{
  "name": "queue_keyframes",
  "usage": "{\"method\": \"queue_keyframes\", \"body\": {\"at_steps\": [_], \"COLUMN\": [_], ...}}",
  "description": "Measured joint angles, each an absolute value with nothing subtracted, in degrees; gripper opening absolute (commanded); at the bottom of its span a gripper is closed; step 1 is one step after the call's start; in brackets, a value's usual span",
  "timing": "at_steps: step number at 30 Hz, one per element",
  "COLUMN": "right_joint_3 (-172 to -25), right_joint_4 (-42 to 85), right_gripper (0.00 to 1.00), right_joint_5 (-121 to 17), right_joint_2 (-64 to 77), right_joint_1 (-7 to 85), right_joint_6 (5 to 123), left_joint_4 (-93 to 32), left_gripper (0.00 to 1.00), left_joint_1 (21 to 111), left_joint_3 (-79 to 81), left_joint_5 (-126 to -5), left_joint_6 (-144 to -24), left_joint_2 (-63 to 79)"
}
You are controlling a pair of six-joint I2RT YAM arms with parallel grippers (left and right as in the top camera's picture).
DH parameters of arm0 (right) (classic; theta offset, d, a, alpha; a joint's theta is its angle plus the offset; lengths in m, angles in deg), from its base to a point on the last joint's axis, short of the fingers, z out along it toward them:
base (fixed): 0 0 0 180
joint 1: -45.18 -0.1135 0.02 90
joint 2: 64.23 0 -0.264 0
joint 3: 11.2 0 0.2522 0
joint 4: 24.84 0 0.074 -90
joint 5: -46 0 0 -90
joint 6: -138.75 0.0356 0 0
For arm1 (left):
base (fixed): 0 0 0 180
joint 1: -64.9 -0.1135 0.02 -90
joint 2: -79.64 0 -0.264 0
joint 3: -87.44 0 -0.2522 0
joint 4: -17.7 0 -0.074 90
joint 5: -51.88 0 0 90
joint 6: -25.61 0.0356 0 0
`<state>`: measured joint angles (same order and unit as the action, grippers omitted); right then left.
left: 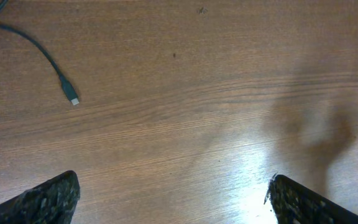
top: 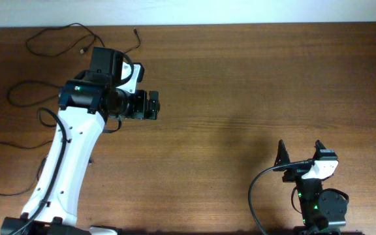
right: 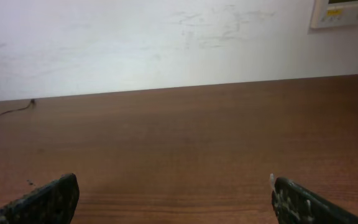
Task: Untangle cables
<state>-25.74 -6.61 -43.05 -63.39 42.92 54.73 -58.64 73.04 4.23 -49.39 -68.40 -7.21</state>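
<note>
Plainly, the thin black cables (top: 136,31) lie as loose, separate strands over the far-left part of the brown wooden table (top: 240,78). None of them forms a knot that can be seen. One strand loops near the far edge. Another runs from a small plug end toward the white left arm (top: 70,156) and passes out of sight beneath it. More strands curve along the left edge, and behind the arm it cannot be told where one ends and another begins.

The left gripper (top: 150,106) hangs over bare wood just to the right of these strands. Its wrist camera shows its two dark fingers (left: 48,199) spread wide apart with only table between them. A single cable (left: 42,53) enters that view at the top left corner and ends in a small plug (left: 73,99), well apart from both fingers.

The right gripper (top: 300,151) sits at the near right of the table, well apart from every cable. Its fingers (right: 48,199) are likewise parted wide and hold nothing. In its wrist view a thin strand (right: 11,111) shows at the far left, at the foot of the white wall (right: 135,43).
</note>
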Motion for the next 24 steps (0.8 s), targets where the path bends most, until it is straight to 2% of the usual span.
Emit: {"method": "queue_keyframes", "body": {"at_steps": [24], "right_joint_3": [-25.7], "right_joint_4": [-6.6], "right_gripper": [0.98], "right_joint_5": [-43.1], "right_joint_2": [-63.4], "right_joint_1": [42.9], "right_joint_6": [53.9], "left_joint_4": [-58.6], "left_gripper": [0.99], "left_joint_1": [73.0], "left_joint_3": [4.2], "left_joint_5": [-49.4], "left_joint_6": [-68.4], "left_joint_2": [-7.2]}}
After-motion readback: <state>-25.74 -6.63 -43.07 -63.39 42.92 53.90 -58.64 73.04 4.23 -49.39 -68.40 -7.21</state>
